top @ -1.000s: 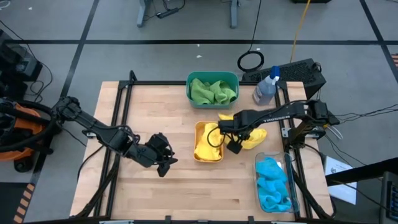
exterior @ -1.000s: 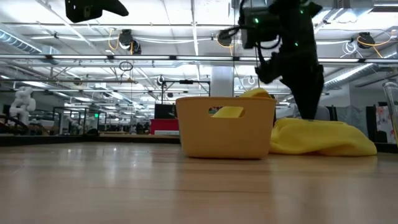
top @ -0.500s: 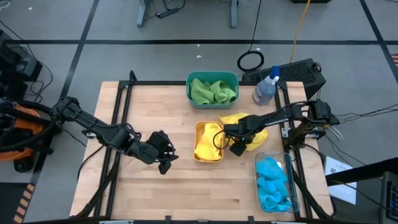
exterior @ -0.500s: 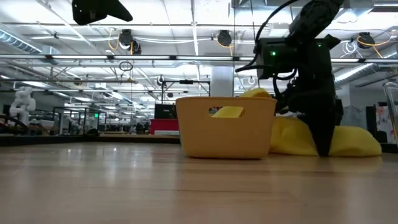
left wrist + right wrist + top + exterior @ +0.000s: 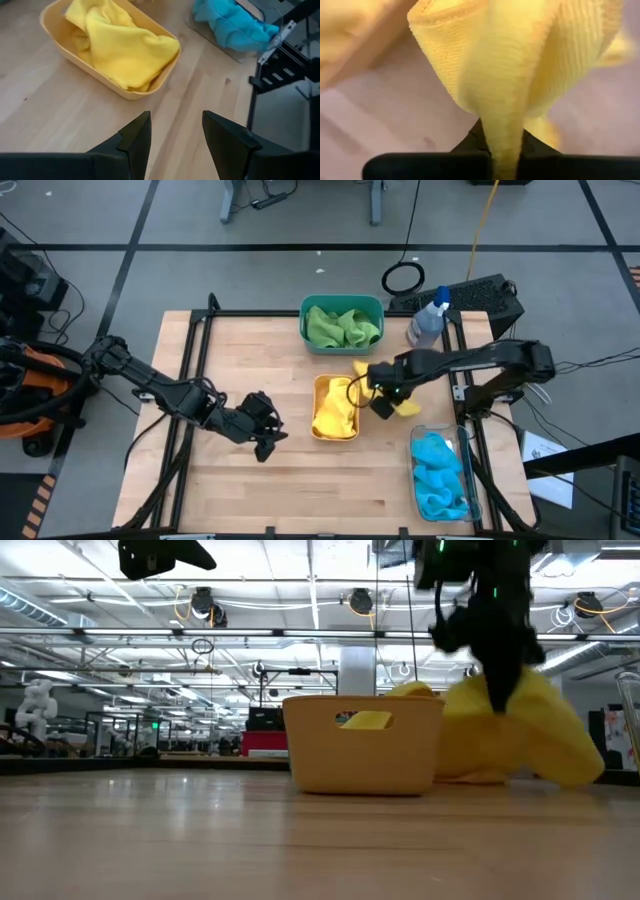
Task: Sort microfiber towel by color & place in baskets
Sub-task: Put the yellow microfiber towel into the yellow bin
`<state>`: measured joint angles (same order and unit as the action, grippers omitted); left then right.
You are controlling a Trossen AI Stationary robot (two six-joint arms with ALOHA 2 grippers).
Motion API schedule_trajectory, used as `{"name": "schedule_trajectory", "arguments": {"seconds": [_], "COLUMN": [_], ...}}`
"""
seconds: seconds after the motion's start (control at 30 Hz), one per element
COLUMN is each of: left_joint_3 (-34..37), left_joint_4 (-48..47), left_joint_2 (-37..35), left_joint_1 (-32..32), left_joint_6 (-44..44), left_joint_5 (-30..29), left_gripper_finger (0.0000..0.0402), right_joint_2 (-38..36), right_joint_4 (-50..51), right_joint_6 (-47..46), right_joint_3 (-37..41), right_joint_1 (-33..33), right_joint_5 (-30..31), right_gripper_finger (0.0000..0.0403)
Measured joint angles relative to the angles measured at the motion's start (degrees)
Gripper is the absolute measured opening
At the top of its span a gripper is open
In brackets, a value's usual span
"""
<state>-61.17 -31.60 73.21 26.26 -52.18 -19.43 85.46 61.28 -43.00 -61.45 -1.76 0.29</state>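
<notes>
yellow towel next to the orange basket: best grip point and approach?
Grip a raised fold near the middle of the yellow towel, coming from above. It is soft and bunches into a ridge that two fingers can pinch, which is how the right end effector holds it, shut on a gathered fold beside the orange basket, cloth hanging below. The left end effector waits over bare table.

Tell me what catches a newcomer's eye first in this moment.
The right gripper, shut on a yellow towel and lifting it beside the orange basket, which already holds another yellow towel. Green towels fill the teal basket at the far edge, and blue towels the clear basket near the right. The left gripper waits with jaws open, left of centre.
</notes>
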Motion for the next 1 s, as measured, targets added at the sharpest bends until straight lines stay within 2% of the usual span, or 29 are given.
{"name": "schedule_trajectory", "arguments": {"seconds": [0.17,0.27,0.47,0.67,0.77,1.0], "left_joint_3": [0.00,0.00,0.00,-1.71,-6.00,-20.89], "left_joint_4": [2.98,7.27,22.41,43.27,47.60,46.74], "left_joint_2": [0.00,0.00,-0.09,-0.13,-0.20,-0.25], "left_joint_1": [0.55,0.50,0.48,0.44,0.62,3.76], "left_joint_6": [-0.05,-0.04,1.30,10.76,18.69,45.56], "left_joint_5": [1.50,2.28,2.67,0.34,-3.71,-15.33], "left_gripper_finger": [0.0183,0.0183,0.0183,0.0183,0.0183,0.0183], "right_joint_2": [-5.95,-9.59,-13.87,-13.24,-11.32,-5.53], "right_joint_4": [8.83,6.66,-13.55,-37.22,-48.08,-65.98], "right_joint_6": [-5.73,-7.17,-6.75,-0.42,3.98,11.86], "right_joint_3": [-11.59,-18.72,-27.05,-28.37,-28.37,-28.37], "right_joint_1": [1.54,4.00,10.75,17.51,19.67,22.04], "right_joint_5": [4.82,8.28,16.17,22.37,23.71,23.19], "right_gripper_finger": [0.0004,0.0003,0.0003,0.0003,0.0003,0.0003]}}
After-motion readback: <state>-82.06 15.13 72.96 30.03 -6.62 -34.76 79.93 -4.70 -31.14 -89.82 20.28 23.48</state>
